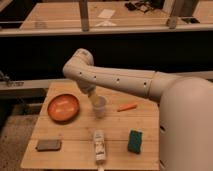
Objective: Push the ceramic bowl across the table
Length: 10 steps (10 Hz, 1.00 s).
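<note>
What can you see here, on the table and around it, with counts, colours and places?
ceramic bowl: one, orange-red, left side of the table.
plastic cup: one, translucent, mid-table, right of the bowl.
thin stick: one, orange, right of the cup.
sponge: one, green, front right.
tube: one, white, front centre, lying down.
flat block: one, dark, front left.
table: one, light wood, centre.
bench: one, wooden with metal rails, behind the table.
arm: one, white, reaching in from the right.
gripper: one, pale, just above the cup, right of the bowl.
</note>
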Motion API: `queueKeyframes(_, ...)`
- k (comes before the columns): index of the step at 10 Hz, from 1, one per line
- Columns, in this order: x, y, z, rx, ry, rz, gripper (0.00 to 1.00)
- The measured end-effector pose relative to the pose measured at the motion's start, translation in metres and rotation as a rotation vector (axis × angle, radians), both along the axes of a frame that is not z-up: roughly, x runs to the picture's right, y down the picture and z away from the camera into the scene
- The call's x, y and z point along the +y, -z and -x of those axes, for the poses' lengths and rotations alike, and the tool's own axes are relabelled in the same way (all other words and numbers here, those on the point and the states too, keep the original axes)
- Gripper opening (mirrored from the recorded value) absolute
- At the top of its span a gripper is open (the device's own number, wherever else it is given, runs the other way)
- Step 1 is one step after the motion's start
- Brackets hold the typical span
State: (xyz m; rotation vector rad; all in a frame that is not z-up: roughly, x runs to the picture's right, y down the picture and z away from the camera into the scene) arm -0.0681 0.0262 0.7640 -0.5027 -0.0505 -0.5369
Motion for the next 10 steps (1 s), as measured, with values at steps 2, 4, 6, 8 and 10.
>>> queueKeyframes(2, -0.005, -0.015, 0.016, -0.021, 0.006, -0.003, 0.75)
queueKeyframes(4, -0.006, -0.021, 0.017, -0.02, 0.009, -0.002, 0.74)
queueKeyframes(6, -0.006, -0.026, 0.021, -0.023, 0.019, 0.001, 0.74)
queueKeyframes(8, -0.009, -0.038, 0.026, -0.028, 0.024, -0.001, 0.74)
queueKeyframes(10, -0.009, -0.047, 0.036, -0.04, 0.033, 0.001, 0.74)
